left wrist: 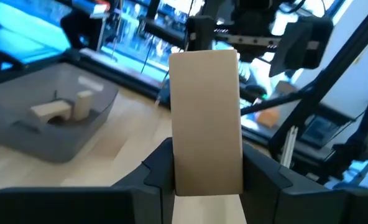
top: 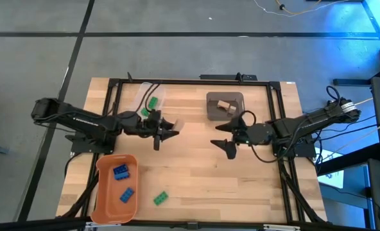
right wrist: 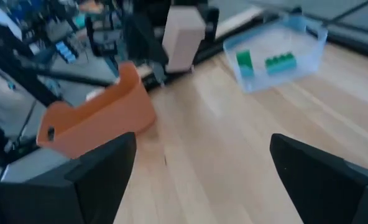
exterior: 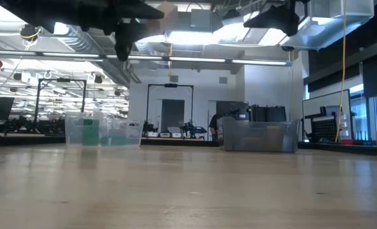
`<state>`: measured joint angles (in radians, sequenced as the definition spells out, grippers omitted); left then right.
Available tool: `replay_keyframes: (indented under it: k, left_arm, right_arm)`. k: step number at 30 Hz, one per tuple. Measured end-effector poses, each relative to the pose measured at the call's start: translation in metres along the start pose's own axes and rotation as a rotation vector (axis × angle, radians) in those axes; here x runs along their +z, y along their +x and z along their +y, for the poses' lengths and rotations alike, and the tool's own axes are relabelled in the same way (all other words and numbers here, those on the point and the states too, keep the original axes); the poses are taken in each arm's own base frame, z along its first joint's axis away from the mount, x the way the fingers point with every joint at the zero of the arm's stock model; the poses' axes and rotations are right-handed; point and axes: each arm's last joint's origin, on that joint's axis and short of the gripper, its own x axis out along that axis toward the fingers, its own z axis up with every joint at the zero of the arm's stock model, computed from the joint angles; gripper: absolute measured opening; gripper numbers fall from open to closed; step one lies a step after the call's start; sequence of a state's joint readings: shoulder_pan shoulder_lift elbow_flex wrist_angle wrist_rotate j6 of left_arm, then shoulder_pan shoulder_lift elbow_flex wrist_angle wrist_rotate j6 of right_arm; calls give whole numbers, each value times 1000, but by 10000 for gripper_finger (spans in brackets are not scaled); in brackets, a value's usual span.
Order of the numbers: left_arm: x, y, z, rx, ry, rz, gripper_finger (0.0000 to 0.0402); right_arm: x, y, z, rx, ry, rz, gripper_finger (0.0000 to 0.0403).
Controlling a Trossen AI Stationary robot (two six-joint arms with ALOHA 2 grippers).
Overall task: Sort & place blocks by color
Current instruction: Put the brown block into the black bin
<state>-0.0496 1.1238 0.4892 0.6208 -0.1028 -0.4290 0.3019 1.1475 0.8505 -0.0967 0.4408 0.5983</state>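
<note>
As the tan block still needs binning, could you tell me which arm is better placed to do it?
The left, probably: its gripper already holds the tan block, facing the grey bin with two tan blocks. The right gripper is open and empty.

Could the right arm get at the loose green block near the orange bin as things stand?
Probably yes: the right gripper is open and empty, the green block lies alone on bare table, beside the orange bin, though it means reaching across.

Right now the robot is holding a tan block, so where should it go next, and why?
Probably toward the grey bin. The left gripper is shut on a tan block above the table, and that bin already holds two tan blocks. Green ones sit in the clear bin, blue ones in the orange bin.
</note>
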Motion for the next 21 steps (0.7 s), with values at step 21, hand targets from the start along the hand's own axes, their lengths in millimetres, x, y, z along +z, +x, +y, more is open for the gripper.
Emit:
replay_keyframes:
  k: [21]
  left_arm:
    - [14,61,-23,-105,69,-107,118]
  right_arm:
    - [-1,50,14,108,131,-188,371]
